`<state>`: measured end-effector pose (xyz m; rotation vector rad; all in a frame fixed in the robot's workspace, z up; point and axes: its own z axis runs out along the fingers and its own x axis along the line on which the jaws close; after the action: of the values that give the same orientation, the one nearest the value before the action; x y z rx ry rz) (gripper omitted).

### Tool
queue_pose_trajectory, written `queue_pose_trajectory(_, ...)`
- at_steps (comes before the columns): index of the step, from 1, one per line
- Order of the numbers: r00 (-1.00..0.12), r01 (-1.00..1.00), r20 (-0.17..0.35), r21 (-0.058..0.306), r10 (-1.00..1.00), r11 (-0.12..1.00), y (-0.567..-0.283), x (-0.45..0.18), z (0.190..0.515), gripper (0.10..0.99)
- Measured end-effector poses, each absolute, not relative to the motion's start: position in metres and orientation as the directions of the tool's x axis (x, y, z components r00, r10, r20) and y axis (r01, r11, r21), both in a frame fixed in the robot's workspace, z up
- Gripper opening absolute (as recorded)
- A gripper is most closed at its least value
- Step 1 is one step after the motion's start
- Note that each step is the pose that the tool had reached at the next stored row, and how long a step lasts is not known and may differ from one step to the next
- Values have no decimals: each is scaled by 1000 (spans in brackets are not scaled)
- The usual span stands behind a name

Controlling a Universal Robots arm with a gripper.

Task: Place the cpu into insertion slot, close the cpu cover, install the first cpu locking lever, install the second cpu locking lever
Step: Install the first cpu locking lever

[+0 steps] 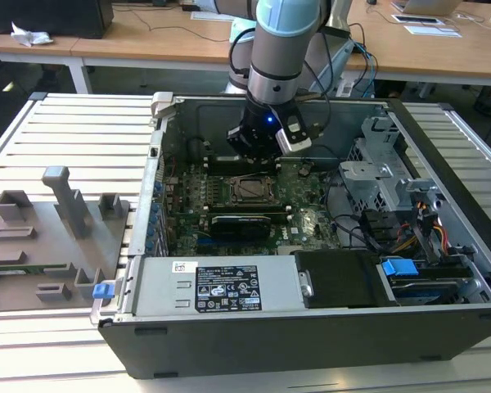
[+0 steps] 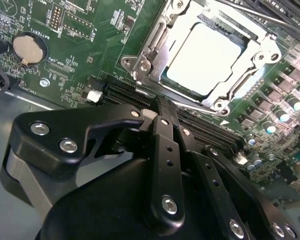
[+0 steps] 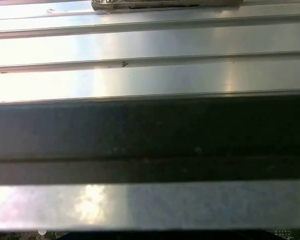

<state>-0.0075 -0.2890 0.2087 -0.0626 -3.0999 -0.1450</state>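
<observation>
The cpu (image 2: 202, 60) lies flat with its silver top up in the insertion slot (image 2: 238, 31), whose black rim edges it. The metal cpu cover (image 2: 152, 47) is down around the chip, which shows through its window. A thin lever rod (image 2: 270, 17) runs along the socket's far side and another (image 2: 192, 106) along the side nearest my gripper. My gripper (image 2: 160, 107) hangs just beside the socket, over the long black memory slots (image 2: 120, 92). In the exterior view the gripper (image 1: 258, 151) sits low inside the case, just behind the socket (image 1: 250, 187).
The green board (image 1: 311, 221) lies in an open computer case (image 1: 270, 336) on a ribbed metal table (image 3: 150, 75). Cables and a drive cage (image 1: 385, 176) crowd the exterior view's right. A grey fixture tray (image 1: 49, 237) stands at its left. A coin battery (image 2: 29, 48) sits on the board.
</observation>
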Motion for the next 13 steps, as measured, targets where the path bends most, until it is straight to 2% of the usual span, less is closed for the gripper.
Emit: queue_pose_trajectory(13, -998, 42, 42, 85, 39, 995, -296, -4, 202, 106)
